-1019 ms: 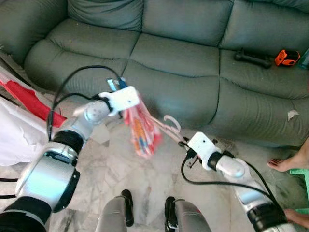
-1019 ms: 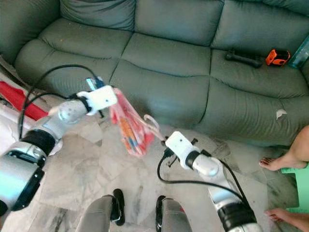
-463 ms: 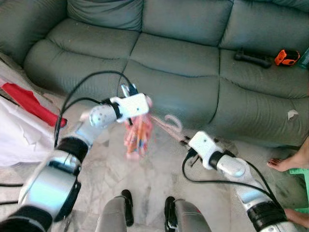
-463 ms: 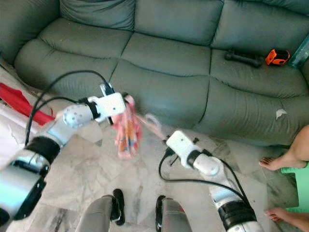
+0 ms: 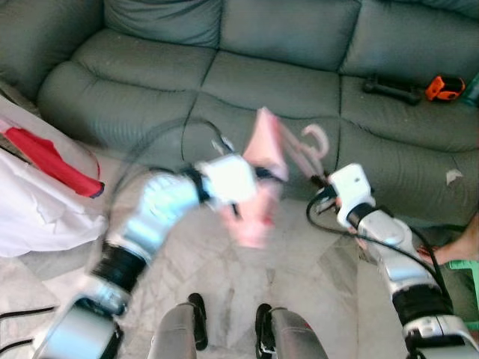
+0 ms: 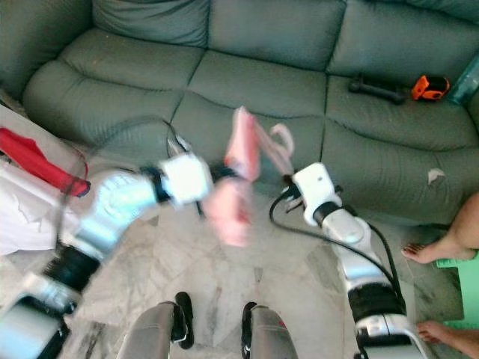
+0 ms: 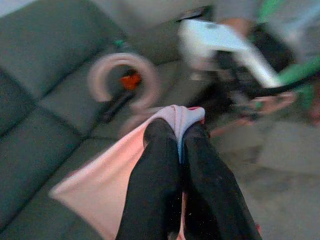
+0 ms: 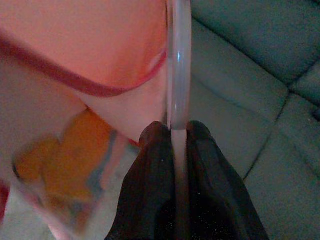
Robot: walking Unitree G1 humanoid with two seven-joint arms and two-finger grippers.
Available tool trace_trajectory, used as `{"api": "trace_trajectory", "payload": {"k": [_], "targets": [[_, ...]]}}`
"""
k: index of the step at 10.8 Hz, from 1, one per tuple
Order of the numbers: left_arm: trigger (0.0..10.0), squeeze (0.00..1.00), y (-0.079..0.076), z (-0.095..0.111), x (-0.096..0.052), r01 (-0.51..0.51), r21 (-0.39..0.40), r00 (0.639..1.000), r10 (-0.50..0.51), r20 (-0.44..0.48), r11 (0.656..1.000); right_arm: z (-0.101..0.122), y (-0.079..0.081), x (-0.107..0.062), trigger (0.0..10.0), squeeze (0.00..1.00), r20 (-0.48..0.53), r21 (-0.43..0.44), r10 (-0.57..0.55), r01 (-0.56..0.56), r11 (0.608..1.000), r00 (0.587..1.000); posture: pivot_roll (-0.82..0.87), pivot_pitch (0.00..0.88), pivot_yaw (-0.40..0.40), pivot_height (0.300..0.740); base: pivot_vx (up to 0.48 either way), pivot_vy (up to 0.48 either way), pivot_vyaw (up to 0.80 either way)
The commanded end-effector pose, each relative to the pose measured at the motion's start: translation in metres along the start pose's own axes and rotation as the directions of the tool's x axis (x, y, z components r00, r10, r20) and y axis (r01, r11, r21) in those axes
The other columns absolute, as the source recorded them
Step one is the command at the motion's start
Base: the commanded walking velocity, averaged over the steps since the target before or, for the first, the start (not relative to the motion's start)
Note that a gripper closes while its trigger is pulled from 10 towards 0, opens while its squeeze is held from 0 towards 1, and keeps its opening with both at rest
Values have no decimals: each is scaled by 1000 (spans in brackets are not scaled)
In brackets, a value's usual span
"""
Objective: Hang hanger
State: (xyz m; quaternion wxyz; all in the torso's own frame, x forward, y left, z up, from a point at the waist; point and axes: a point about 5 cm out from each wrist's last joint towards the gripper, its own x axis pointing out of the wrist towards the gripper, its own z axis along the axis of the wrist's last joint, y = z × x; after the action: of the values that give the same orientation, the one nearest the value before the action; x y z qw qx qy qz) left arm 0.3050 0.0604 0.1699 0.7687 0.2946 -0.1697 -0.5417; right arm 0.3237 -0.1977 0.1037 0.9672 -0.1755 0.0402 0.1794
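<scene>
Overhead, a grey-green leather sofa (image 5: 284, 45) spans the scene from 9 o'clock round to 3 o'clock, its 3 seat cushions facing a pale marble-tile floor (image 5: 299, 277) at 6 o'clock. At centre, a pink plastic hanger (image 5: 310, 146) carries a small pink garment (image 5: 258, 179), both raised in front of the middle cushion and blurred. The left gripper (image 7: 175, 145) has its 2 black fingers pressed together on a fold of the pink garment, with the hanger's hook just beyond. The right gripper (image 8: 172, 137) is clamped on the hanger's thin pale bar, the garment hanging just beside it. On the sofa's far cushion at 2 o'clock lie a black handle-shaped object (image 5: 393, 90) and, just beside it, an orange-and-black tape measure (image 5: 445, 87). White and red cloth (image 5: 37, 179) lies at 9 o'clock. A person's bare feet (image 6: 438, 254) rest on the floor at 4 o'clock. The robot's own 2 black feet (image 5: 228, 321) stand at 6 o'clock.
</scene>
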Motion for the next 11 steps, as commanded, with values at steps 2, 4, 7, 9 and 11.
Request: {"api": "trace_trajectory", "payload": {"k": [2,4,7,9,11], "targets": [[10000,0,-1,18,5,-47,13,996,46,74,999,-1,-6,1,10000,0,1,143,-46,45,989,999,-77,224,-44,740,0,0,0],[10000,0,16,31,7,-140,72,985,132,111,987,-11,2,1,10000,0,-43,320,-18,31,947,999,-76,220,-43,740,0,0,0],[10000,0,-6,37,12,-58,-2,987,58,153,998,10,-11,5,10000,0,73,541,-88,35,841,993,-76,223,-36,740,0,0,0],[10000,0,-31,32,15,-4,-52,990,11,141,999,49,-23,11,10000,0,251,668,-124,-79,740,960,-74,223,-37,740,0,0,0],[10000,0,-44,18,15,-6,-63,996,11,88,998,86,-27,13,10000,0,401,735,-119,-241,634,908,-65,221,-36,740,0,0,0]]}}
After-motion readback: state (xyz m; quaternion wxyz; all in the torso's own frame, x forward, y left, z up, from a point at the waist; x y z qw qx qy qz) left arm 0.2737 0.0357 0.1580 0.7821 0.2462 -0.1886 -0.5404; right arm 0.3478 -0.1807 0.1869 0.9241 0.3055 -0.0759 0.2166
